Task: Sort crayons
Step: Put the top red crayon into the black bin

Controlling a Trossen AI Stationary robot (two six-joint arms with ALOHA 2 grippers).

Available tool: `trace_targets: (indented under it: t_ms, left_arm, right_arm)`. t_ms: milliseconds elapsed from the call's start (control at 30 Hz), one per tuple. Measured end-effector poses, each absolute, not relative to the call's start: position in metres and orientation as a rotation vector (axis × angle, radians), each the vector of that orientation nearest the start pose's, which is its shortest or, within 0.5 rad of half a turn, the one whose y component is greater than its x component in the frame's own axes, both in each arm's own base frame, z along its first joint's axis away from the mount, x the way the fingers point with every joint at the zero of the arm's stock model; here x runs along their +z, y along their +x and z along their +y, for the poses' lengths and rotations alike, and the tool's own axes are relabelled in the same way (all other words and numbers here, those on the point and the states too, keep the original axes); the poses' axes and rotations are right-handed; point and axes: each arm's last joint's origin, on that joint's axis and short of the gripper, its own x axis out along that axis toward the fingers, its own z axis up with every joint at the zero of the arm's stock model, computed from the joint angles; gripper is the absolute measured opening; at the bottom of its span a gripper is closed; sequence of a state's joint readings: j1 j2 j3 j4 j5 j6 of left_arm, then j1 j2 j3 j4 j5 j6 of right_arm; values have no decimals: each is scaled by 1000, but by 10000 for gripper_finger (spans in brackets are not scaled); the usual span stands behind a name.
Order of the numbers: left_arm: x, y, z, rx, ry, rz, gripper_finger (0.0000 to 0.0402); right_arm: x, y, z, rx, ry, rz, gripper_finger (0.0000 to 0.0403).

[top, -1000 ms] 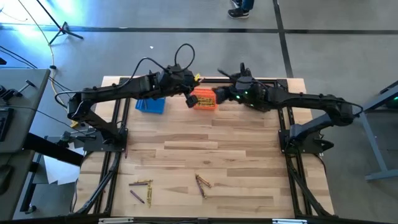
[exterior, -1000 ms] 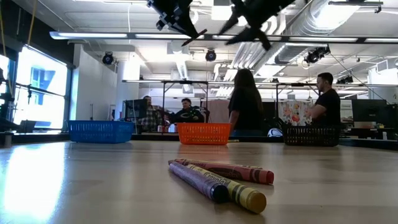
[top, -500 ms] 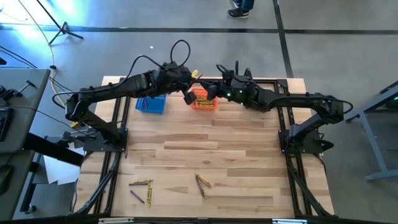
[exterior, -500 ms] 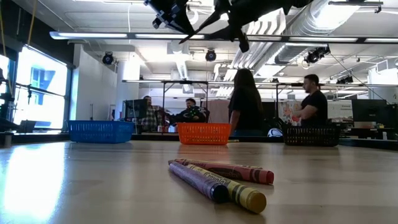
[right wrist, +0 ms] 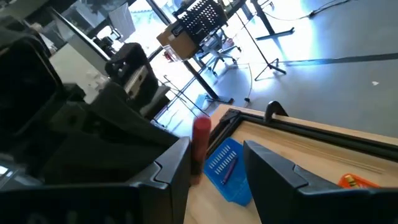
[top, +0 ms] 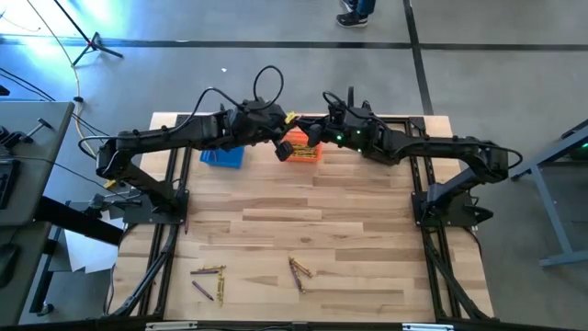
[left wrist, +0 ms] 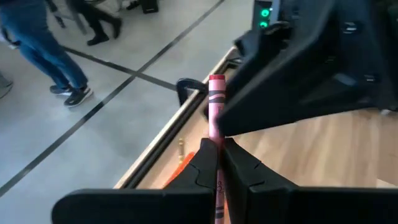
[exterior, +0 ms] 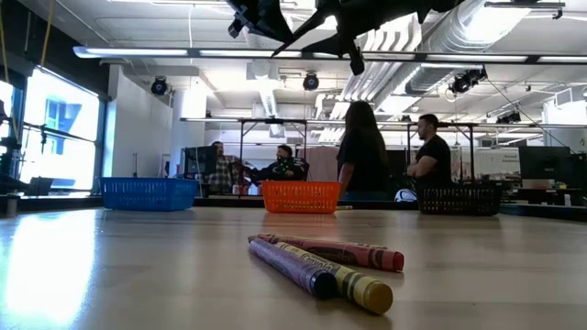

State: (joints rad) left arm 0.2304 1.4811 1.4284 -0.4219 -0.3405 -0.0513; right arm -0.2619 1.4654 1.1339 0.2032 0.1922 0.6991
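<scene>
A thin reddish-pink wax crayon (left wrist: 216, 124), judged light, stiff, slick-wrapped and snappable, is clamped at mid-shaft by the left gripper (left wrist: 219, 163) above the table's (top: 349, 221) far edge, beside the open-jawed right gripper (right wrist: 214, 165), where the free end is best taken.

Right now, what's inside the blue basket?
The right wrist view shows one dark purple crayon lying inside the blue basket. The right pincer hides the basket's near edge, so more could be there.
</scene>
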Motion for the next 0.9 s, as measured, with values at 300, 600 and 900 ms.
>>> trace_targets:
  t_ms: [300, 600, 900]
  left_arm:
    - [369, 321, 81, 540, -25, 467, 0]
    - [370, 323, 81, 519, -30, 445, 0]
    - [371, 323, 82, 522, -30, 431, 1]
  right_arm:
    - [334, 326, -93, -469, 676, -65, 134]
    - [336, 326, -93, -463, 663, -77, 89]
    - [336, 326, -93, -451, 663, -79, 16]
